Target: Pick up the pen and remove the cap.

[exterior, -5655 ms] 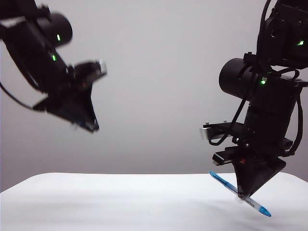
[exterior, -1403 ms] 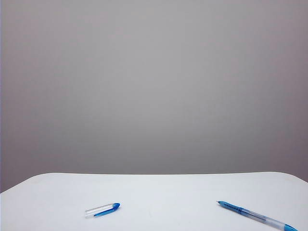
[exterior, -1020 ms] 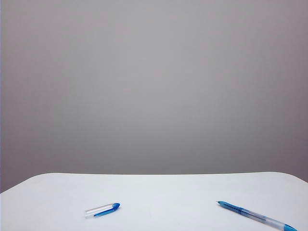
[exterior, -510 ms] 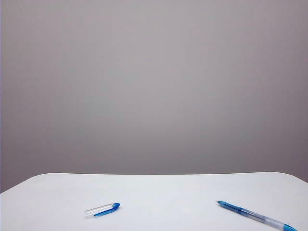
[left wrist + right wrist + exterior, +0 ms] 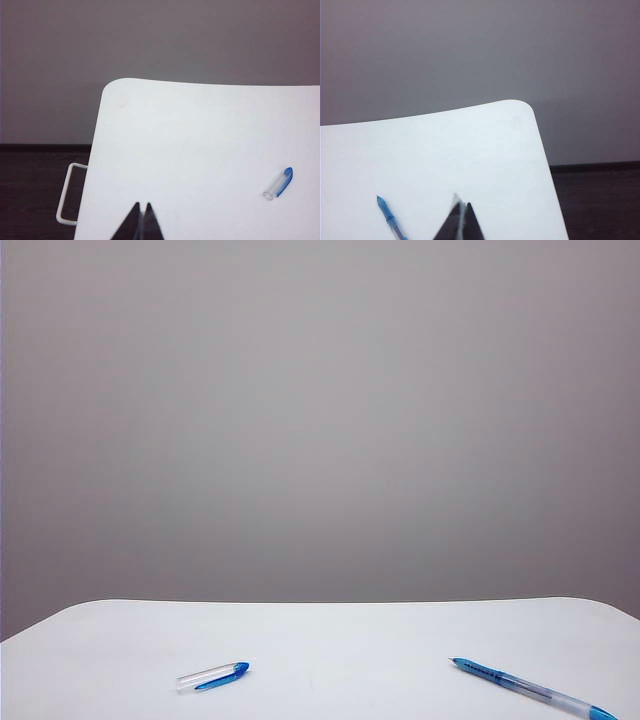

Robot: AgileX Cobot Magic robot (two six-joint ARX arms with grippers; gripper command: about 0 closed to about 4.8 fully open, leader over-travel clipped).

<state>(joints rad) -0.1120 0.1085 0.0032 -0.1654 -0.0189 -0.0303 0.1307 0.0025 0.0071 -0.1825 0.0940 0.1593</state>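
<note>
Both grippers, left and right, hang pinched shut and empty off the white table, so the slim clear-barrelled blue-tipped pen, lying uncapped at its right front edge well apart from the short clear blue-clipped cap, could roll off if nudged.

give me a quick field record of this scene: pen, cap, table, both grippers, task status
pen: uncapped, lying flat on the table at the right of the exterior view, tip pointing toward the middle
cap: off the pen, lying on its side at the left, well apart from the pen
left gripper: shut, empty, pulled back from the cap; out of the exterior view
right gripper: shut, empty, back from the pen; out of the exterior view
table: white, rounded corners
task status: cap looks removed; neither part is held
</note>
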